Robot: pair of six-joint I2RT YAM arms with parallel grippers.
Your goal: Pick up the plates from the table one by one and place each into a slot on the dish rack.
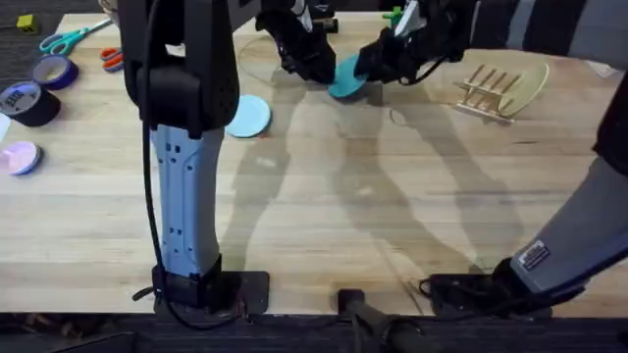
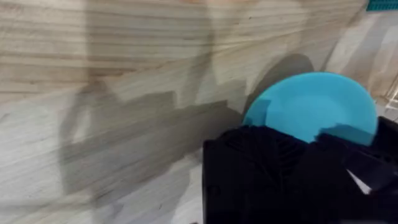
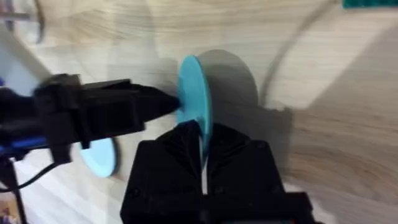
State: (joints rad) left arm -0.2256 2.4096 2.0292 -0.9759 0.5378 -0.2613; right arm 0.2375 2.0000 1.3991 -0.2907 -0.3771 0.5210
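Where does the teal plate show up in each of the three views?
Overhead: the teal plate sits at top centre, between the two grippers.
Left wrist: it shows face-on at right, behind the left gripper.
Right wrist: it stands on edge at centre, clamped by the right gripper, with the left gripper touching its rim.
Shared landmark: the light blue plate, also seen in the right wrist view.

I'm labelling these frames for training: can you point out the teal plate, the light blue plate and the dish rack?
teal plate [image 3: 194, 93]: right wrist view, on its upright face.
light blue plate [image 1: 249, 116]: overhead view, middle of its flat top.
dish rack [image 1: 488, 90]: overhead view, among its upright pegs.
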